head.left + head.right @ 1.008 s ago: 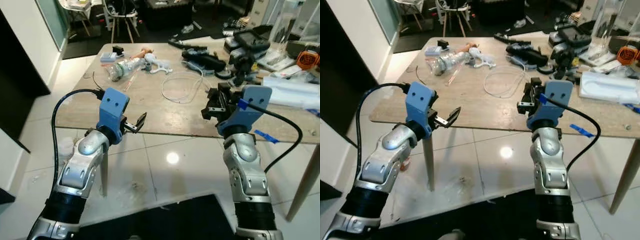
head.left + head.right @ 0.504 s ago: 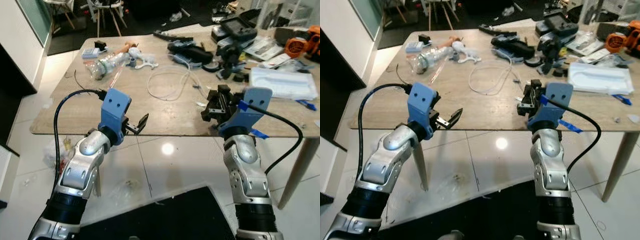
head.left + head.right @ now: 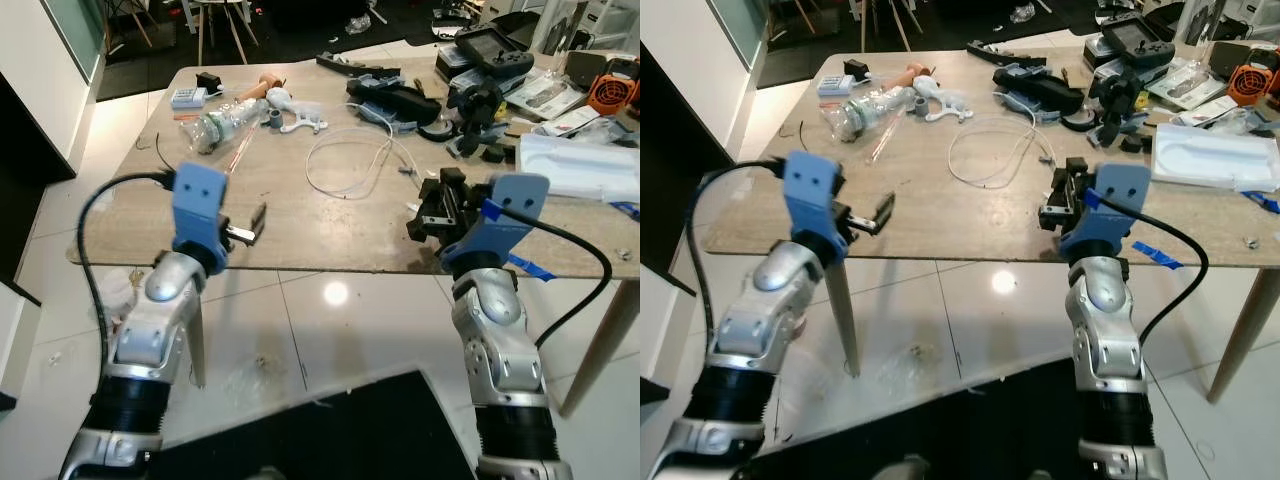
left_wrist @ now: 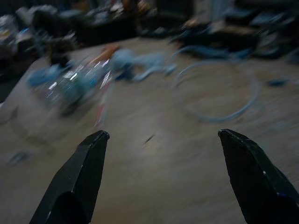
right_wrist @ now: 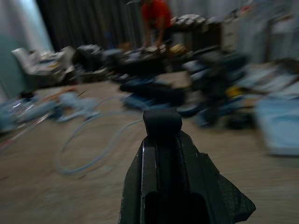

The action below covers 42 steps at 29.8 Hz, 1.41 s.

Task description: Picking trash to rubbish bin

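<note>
Left pincer point(image 3: 243, 228) hovered over the near edge of the counter point(image 3: 300, 225), fingers spread wide, nothing between them; the left wrist view showed both black fingertips point(image 4: 88, 158) far apart above bare wood. Left arm was motion-blurred.

Crushed clear plastic bottle point(image 3: 215, 125) lay on its side at the counter's far-left part, about 12 o'clock from the left pincer and well apart from it. Just beside it at 3 o'clock: a white plastic piece point(image 3: 292, 117). A small blue-white box point(image 3: 187, 97) sat near the bottle at 11 o'clock.

Loop of thin white tubing point(image 3: 350, 165) lay mid-counter, between the two arms and further out.

Right pincer point(image 3: 438, 205) sat over the counter's near edge at the right, fingers pressed together, holding nothing; the right wrist view showed the closed black fingers point(image 5: 161, 154) as one block.

At 1 o'clock from it: black tools and gear point(image 3: 480, 100) in a cluster, then a white plastic tray point(image 3: 575, 165). Blue tape strip point(image 3: 527, 267) lay near the counter's edge.

Glossy white tiled floor point(image 3: 330, 320) below.
</note>
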{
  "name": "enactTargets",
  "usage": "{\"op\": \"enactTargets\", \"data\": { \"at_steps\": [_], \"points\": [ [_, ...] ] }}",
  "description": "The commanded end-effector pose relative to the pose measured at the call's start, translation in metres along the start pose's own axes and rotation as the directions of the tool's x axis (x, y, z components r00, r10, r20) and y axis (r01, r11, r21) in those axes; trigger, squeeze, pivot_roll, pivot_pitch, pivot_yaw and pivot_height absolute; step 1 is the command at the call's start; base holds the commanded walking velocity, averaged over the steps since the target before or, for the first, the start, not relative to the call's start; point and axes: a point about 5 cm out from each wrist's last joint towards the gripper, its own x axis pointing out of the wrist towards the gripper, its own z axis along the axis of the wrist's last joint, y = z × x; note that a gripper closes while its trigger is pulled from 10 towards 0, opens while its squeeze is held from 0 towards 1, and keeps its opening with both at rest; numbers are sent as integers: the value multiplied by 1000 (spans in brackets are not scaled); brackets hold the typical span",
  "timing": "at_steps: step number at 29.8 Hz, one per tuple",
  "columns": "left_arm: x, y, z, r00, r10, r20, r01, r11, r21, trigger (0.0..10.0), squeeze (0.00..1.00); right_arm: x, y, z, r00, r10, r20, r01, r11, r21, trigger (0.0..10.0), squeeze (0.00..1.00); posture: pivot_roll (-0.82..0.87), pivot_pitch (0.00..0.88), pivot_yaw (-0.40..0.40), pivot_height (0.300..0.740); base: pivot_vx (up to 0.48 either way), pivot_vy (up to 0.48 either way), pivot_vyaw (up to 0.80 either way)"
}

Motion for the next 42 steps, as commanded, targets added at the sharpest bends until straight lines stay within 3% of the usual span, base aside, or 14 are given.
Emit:
{"op": "enactTargets", "data": {
  "at_steps": [1, 6, 11, 22, 35, 42],
  "points": [
    [1, -2, 2, 1000, -15, 17, 15, 1000, -11, 10000, 0, -1, -5, 1, 1000, -18, 12, 18, 1000, 3, 10000, 0, 23, 123, 99, 740, 0, 0, -800],
    [-1, 8, 1, 999, 34, 14, -34, 999, 14, 10000, 0, 2, -13, 2, 998, -59, 17, 59, 998, -29, 10000, 0, 24, 121, 90, 740, 0, 0, -800],
    [-6, 14, -7, 997, 73, -23, -74, 997, -9, 10000, 0, -2, -18, -6, 996, -88, -29, 86, 994, -69, 10000, 0, 31, 120, 86, 740, 0, 0, -800],
    [-15, 27, -20, 995, 90, -34, -88, 995, 39, 10000, 0, -22, -34, -32, 985, -136, -106, 122, 984, -131, 10000, 0, 25, 117, 82, 740, 0, 0, -800],
    [-12, 30, -20, 992, 122, -16, -121, 992, 40, 10000, 0, -25, -26, -36, 984, -136, -118, 123, 986, -113, 10000, 0, 7, 117, 83, 740, 0, 0, -800],
    [-14, 30, -22, 994, 109, -15, -108, 993, 45, 10000, 0, -34, -16, -48, 984, -107, -142, 93, 990, -102, 10000, 0, 3, 119, 80, 740, 0, 0, -800]
  ]
}}
